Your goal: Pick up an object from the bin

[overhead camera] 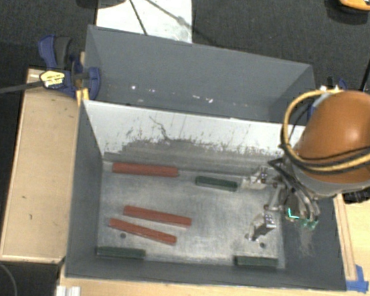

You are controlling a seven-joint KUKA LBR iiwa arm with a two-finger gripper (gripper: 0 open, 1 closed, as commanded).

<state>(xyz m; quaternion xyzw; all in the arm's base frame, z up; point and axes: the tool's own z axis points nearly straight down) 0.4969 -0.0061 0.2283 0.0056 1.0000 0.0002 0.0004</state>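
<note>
Claw [261, 232] hangs over the bin's [173, 132] right side, just behind a dark green bar [256, 260] lying along the front wall; open or closed, can't tell tbh.

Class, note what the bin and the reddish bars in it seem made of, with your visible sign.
Bin: sheet metal, dull grey finish; pale scratches streak its back wall. Reddish bars: probably painted wood or plastic; matte, even colour, straight edges; the look leaves it open.
</note>
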